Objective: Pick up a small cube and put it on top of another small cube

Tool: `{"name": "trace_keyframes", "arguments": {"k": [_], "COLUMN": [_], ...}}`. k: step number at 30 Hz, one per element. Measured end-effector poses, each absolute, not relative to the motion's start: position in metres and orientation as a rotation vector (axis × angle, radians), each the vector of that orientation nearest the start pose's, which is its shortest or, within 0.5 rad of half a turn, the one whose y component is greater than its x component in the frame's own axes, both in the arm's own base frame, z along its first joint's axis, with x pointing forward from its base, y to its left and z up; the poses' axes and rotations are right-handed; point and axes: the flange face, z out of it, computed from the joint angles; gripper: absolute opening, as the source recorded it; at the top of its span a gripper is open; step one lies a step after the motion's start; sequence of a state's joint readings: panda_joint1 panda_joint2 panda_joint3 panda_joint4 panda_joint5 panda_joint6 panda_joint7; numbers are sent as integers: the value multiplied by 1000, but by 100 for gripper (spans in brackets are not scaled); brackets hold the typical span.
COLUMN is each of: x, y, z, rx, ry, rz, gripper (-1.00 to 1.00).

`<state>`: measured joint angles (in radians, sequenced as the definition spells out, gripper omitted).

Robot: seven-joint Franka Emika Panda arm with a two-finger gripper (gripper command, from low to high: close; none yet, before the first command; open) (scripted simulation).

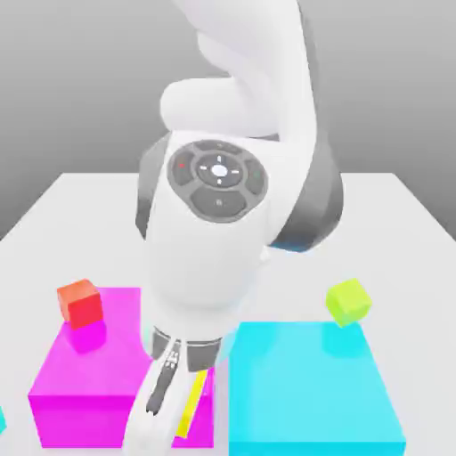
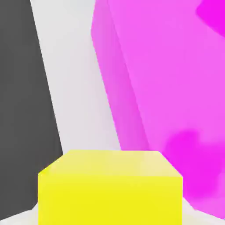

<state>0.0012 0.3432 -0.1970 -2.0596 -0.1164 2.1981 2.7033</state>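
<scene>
In the exterior view, the white arm [image 1: 214, 223] comes down from the top of the frame through the center, and its hand [image 1: 183, 374] is at the lower center-left, above the magenta block [image 1: 89, 365]. Behind the hand, 1 narrow strip of the yellow cube [image 1: 191, 405] can be seen, in the lower part of the frame, left of the middle. The magenta block lies at the lower left, and the cyan block [image 1: 312, 383] at the lower right, with a gap between these 2 blocks. The red cube [image 1: 80, 304] is tilted, at the left, over the far part of the magenta block. The lime cube [image 1: 348, 303], also tilted, is at the right, by the far edge of the cyan block. All of them are on or above the white counter [image 1: 294, 285]. At the lower left edge, a small cyan piece [image 1: 2, 420] is partly visible. In the hand view, the yellow cube is large at the bottom center of the frame, and the hand is closed on it, with 1 pale fingertip [image 2: 19, 217] at each side. The magenta block is beyond the cube.
</scene>
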Motion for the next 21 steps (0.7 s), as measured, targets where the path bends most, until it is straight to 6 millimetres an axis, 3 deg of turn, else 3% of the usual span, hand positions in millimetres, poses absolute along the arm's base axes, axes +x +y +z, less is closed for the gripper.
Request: {"name": "trace_keyframes", "arguments": {"k": [4, 8, 9, 12, 13, 19, 21], "x": [537, 483, 475, 467, 466, 465, 466], "y": [-214, -312, -324, -335, -336, -336, -337], "z": [258, 251, 243, 200, 190, 184, 203], "rx": [-47, 455, 518, 573, 579, 582, 581], "ry": [3300, 3142, 3114, 3089, 3087, 3087, 3086], "rz": [-70, -8, -5, -4, -3, -1, -2], "gripper": [-100, -100, -100, -100, 100, 100, 100]}}
